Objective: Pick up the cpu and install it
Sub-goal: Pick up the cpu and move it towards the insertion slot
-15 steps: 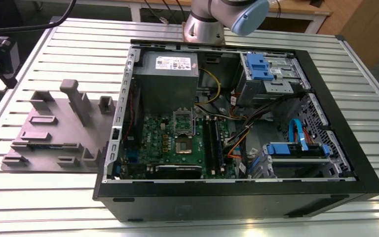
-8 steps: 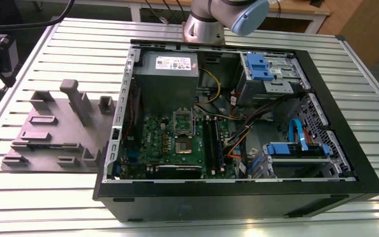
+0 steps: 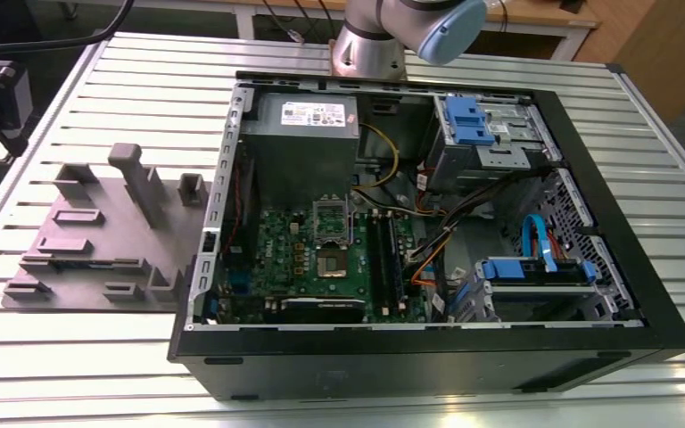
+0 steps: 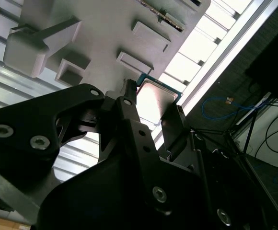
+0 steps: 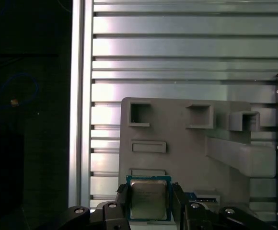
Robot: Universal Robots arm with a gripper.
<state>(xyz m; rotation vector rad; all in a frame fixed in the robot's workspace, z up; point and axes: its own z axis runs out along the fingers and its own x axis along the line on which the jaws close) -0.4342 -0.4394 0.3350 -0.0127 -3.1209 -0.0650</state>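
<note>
The cpu is a small square chip with a silvery top and a thin blue-green rim. It sits between the two black fingers of my gripper, which is shut on its opposite edges. In the second wrist view the cpu is held in the gripper high up beside the grey fixture. In the first wrist view one finger presses each side of the chip, beside the fixture. On the green motherboard in the open computer case, the socket lies with its metal frame raised.
The grey fixture with upright posts and pockets lies on the slatted metal table, at the exterior view's left of the case. The case holds a grey power supply, blue drive bays and loose cables. The arm's base stands behind the case.
</note>
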